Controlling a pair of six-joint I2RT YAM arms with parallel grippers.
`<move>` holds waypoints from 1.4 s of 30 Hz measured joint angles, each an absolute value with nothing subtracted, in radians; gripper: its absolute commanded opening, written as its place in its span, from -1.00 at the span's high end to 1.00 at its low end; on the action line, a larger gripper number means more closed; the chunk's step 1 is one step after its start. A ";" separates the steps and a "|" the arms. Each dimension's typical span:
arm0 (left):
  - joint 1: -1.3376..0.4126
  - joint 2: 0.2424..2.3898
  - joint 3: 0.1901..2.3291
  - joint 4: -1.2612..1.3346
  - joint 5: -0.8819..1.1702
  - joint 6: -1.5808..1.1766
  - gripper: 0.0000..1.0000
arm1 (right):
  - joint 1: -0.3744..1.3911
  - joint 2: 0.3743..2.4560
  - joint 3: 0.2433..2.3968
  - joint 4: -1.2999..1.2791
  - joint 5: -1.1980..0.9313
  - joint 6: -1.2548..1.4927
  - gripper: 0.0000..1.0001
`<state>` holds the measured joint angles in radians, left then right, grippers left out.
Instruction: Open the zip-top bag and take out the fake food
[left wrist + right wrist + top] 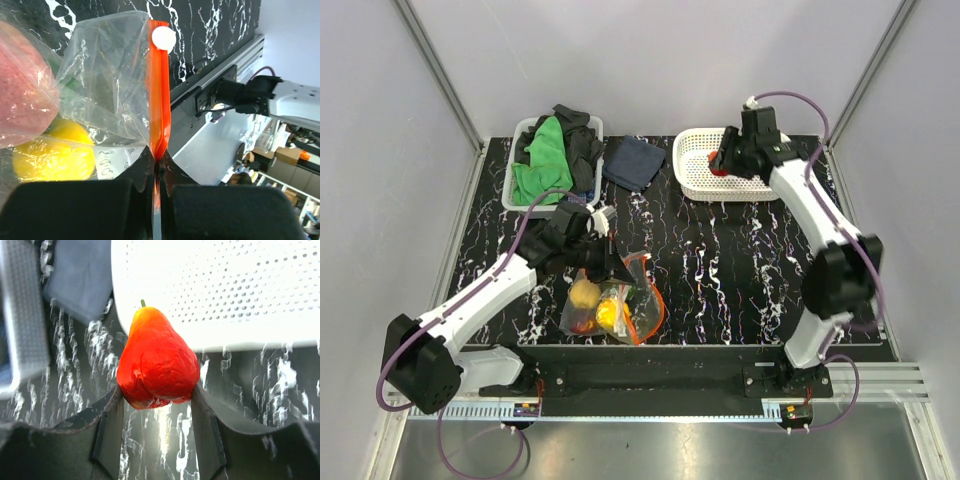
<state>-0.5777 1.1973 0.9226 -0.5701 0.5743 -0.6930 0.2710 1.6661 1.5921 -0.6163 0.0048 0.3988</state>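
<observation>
The clear zip-top bag (pixel 615 300) lies at the table's front centre with several fake fruits inside, yellow and orange ones showing. My left gripper (pixel 610 262) is shut on the bag's red-orange zip strip (pixel 159 95), whose white slider (pixel 163 37) sits at the far end. A pink fruit (pixel 22 95) and a yellow fruit (pixel 52 155) show through the plastic. My right gripper (pixel 723 160) is shut on a red pear-shaped fake fruit (pixel 156 362) and holds it over the white perforated basket (pixel 705 165).
A grey bin (pixel 520 185) with green and black cloths stands at the back left. A dark blue cloth (pixel 633 162) lies between the bin and the basket. The black marbled table (pixel 740 260) ends in a metal rail at the front.
</observation>
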 measured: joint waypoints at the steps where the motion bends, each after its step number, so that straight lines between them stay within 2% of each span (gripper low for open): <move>1: -0.578 1.197 0.923 -0.564 0.576 -0.706 1.00 | 0.254 1.742 1.660 -0.620 0.003 0.390 1.00; 6: -0.578 1.197 0.923 -0.532 0.579 -0.755 1.00 | 0.200 2.078 1.963 -0.607 -0.040 0.375 0.99; 10: -0.578 1.197 0.935 -0.522 0.579 -0.780 1.00 | 0.175 2.276 2.144 -0.605 -0.101 0.403 0.89; 13: -0.578 1.201 0.951 -0.521 0.581 -0.787 1.00 | 0.164 2.412 2.262 -0.603 -0.155 0.438 0.69; 17: -0.578 1.230 0.991 -0.527 0.583 -0.786 1.00 | 0.163 2.512 2.317 -0.607 -0.210 0.477 0.35; 18: -0.578 1.244 1.008 -0.530 0.585 -0.785 1.00 | 0.163 2.528 2.321 -0.610 -0.226 0.486 0.10; 20: -0.578 1.275 1.040 -0.533 0.592 -0.781 1.00 | 0.163 2.552 2.330 -0.619 -0.249 0.504 -0.17; 21: -0.578 1.293 1.057 -0.537 0.595 -0.778 1.00 | 0.163 2.557 2.330 -0.622 -0.255 0.510 -0.32; 24: -0.577 1.330 1.095 -0.546 0.601 -0.770 1.00 | 0.163 2.558 2.334 -0.633 -0.276 0.524 -0.53; 26: -0.576 1.346 1.114 -0.553 0.606 -0.765 1.00 | 0.163 2.558 2.339 -0.637 -0.279 0.524 -0.55; 28: -0.576 1.359 1.129 -0.557 0.611 -0.764 1.00 | 0.163 2.552 2.339 -0.655 -0.279 0.523 -0.65; 34: -0.576 1.365 1.133 -0.563 0.619 -0.764 1.00 | 0.166 2.460 2.302 -0.785 -0.256 0.518 -0.68; 42: -0.576 1.365 1.121 -0.566 0.619 -0.791 1.00 | 0.222 1.955 1.848 -0.817 -0.194 0.469 -0.66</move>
